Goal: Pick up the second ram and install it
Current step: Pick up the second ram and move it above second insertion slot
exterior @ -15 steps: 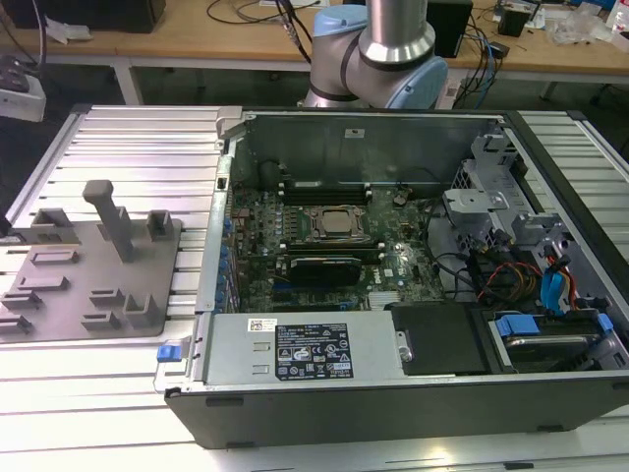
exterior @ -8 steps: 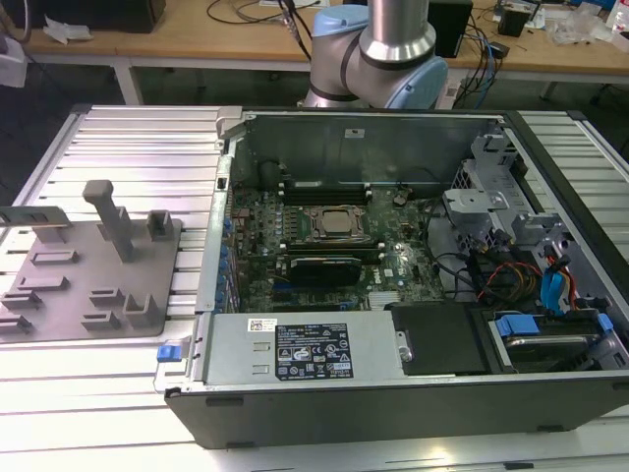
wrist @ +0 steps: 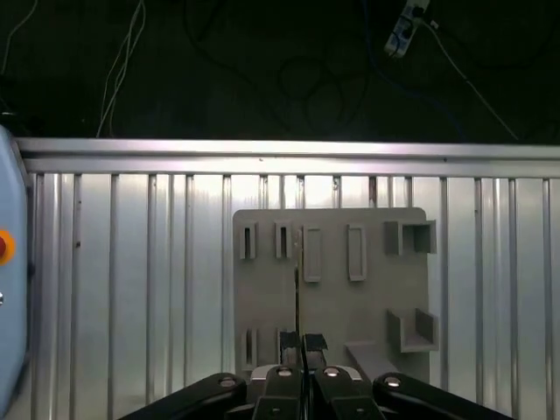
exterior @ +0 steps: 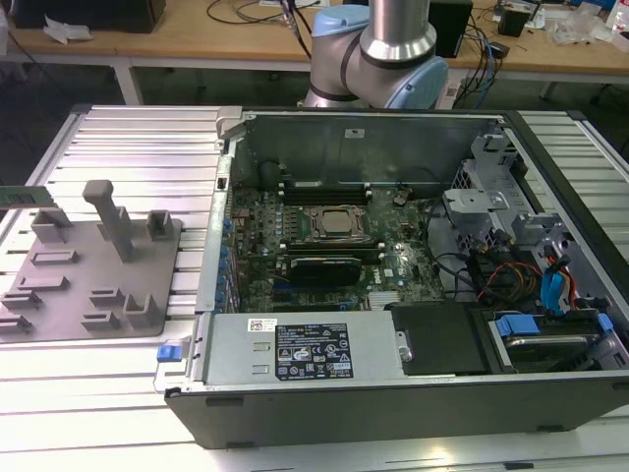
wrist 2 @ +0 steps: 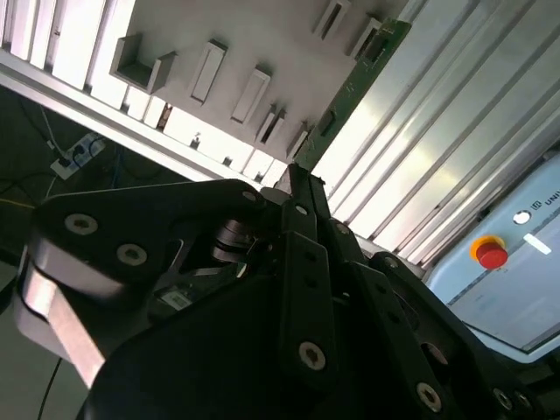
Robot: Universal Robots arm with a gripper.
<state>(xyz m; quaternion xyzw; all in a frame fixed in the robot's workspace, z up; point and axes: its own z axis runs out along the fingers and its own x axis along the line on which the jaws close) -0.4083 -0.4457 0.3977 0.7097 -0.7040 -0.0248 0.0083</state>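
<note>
Open computer case (exterior: 393,408) beside grey holder plate (exterior: 79,295); second ram (exterior: 25,195) at the exterior view's left edge.

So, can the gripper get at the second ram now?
Yes: in the second wrist view the second ram runs right up to the gripper, nothing between them. It is already held.

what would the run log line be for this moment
phase: pick | gripper: shut on second ram | location: over grey holder plate, apart from open computer case
</note>
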